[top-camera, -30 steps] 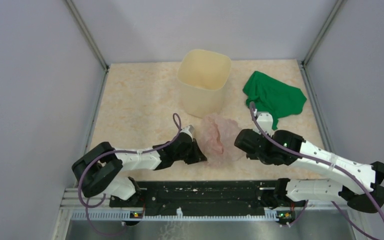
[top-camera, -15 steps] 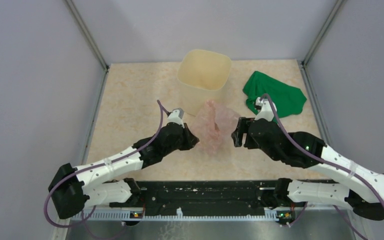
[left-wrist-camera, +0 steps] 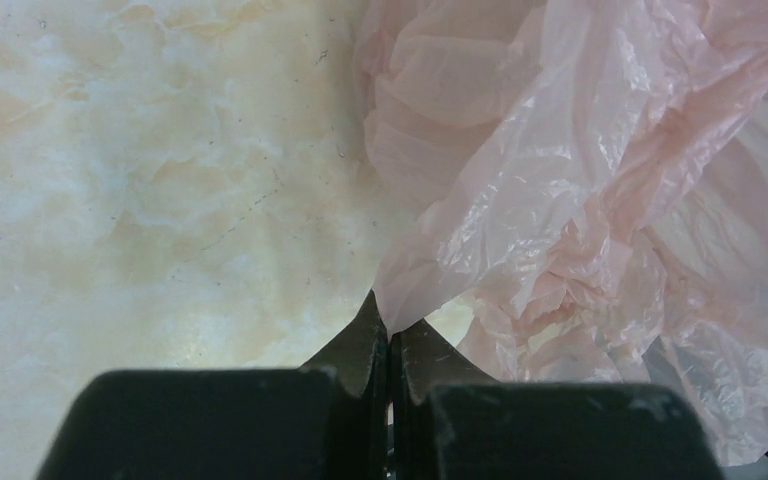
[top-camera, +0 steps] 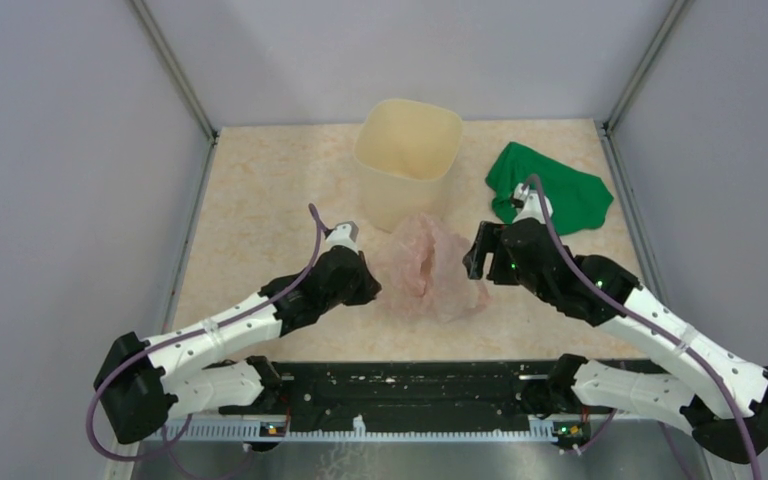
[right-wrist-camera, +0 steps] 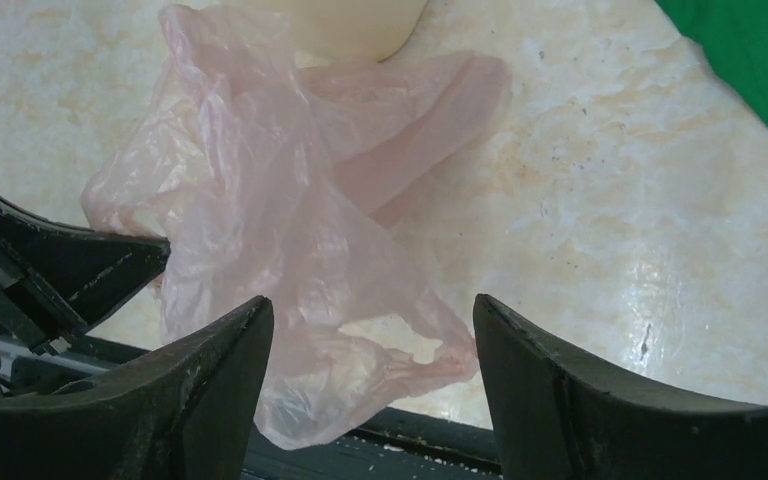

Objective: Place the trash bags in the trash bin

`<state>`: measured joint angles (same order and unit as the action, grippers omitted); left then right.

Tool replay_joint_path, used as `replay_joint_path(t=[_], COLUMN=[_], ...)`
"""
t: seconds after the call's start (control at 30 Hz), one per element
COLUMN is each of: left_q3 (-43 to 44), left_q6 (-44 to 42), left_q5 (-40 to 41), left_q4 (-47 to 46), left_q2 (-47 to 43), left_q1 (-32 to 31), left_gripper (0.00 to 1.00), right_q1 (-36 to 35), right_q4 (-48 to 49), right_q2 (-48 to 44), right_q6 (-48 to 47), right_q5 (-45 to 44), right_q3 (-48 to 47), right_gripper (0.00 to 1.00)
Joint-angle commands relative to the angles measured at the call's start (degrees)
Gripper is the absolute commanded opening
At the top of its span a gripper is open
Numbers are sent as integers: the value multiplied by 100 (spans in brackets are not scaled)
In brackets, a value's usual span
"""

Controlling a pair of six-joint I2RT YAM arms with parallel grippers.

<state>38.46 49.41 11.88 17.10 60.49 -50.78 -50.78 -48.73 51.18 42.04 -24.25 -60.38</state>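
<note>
The left gripper (left-wrist-camera: 390, 330) has its two dark fingers pressed together at the bottom edge, apparently nipping a corner of the crumpled pale-pink trash bag (left-wrist-camera: 580, 200), which lies bunched at the right on the mottled beige table (left-wrist-camera: 140, 200).

Beige marbled table (top-camera: 260, 200) carries trash bin (top-camera: 405, 200), crumpled pink trash bag (top-camera: 430, 275), green cloth (top-camera: 560, 195).

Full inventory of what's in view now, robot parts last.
marbled tabletop: 1, beige, under everything.
rounded-square plastic bin: 1, cream-beige, upright, far middle.
thin translucent plastic film bag: 1, pale pink, crumpled on tabletop, near side of bin.
crumpled cloth: 1, green, far right.
panel walls: 3, grey, left, back, right.
left gripper: 1, black, shut on bag's left edge.
right gripper: 1, black, open, at bag's right side.
</note>
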Motion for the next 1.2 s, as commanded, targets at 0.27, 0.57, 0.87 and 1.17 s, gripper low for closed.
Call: replay_joint_path(t=[0.27, 0.57, 0.87, 1.17], left_q3=[3, 17, 67, 163], left_q6=[-63, -59, -54, -67], left_q5=[-174, -473, -614, -634], left_q4=[83, 131, 192, 355], left_q2=[28, 89, 126, 96], left_q1=[290, 520, 596, 604], left_gripper=[0, 0, 0, 0], right_q1=[78, 79, 78, 83], right_q4=[713, 1403, 2480, 4040], right_q2=[-1252, -1912, -1502, -882], right_q6=[31, 151, 98, 35], right_q5=[682, 1247, 1238, 954], right_q3=[1496, 2516, 3205, 3797], right_gripper=[74, 77, 72, 62])
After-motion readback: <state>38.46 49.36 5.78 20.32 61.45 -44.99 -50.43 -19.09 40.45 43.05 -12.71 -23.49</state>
